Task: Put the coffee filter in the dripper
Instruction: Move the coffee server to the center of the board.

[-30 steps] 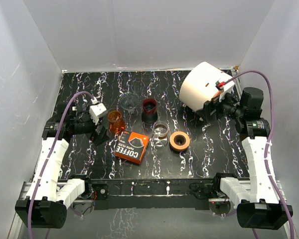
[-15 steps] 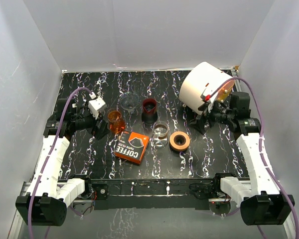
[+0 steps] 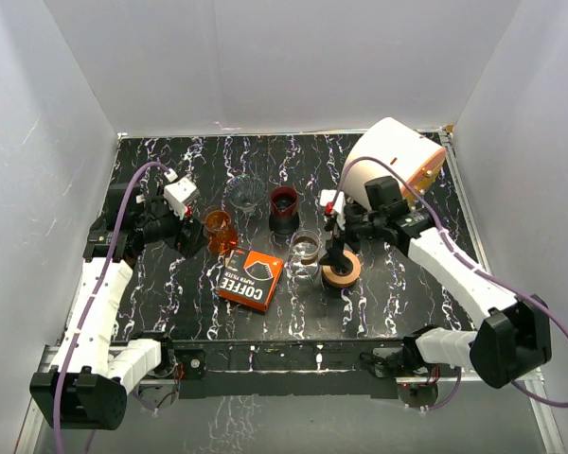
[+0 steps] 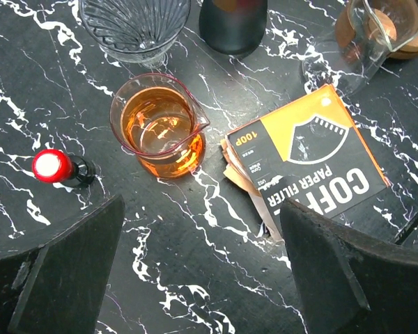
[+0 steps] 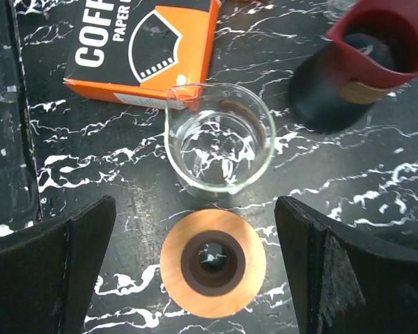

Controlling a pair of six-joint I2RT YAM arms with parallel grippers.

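The orange and black coffee filter box (image 3: 250, 280) lies flat at the table's middle; in the left wrist view (image 4: 313, 163) brown filters (image 4: 238, 172) stick out of its open end. The clear ribbed glass dripper (image 3: 244, 195) stands behind it and also shows in the left wrist view (image 4: 135, 25). My left gripper (image 3: 191, 240) is open and empty, above bare table left of the box (image 4: 202, 278). My right gripper (image 3: 339, 255) is open and empty, over a wooden ring (image 5: 213, 262).
An orange glass server (image 3: 218, 228) stands beside the dripper. A black and red mug (image 3: 283, 209), a clear beaker (image 3: 305, 252) and the wooden ring (image 3: 342, 269) sit centre-right. A large white cylinder (image 3: 388, 170) stands back right. A small red-capped object (image 4: 50, 165) lies left.
My right arm has swung left from beside the white cylinder to above the wooden ring. My left gripper has shifted slightly back and left.
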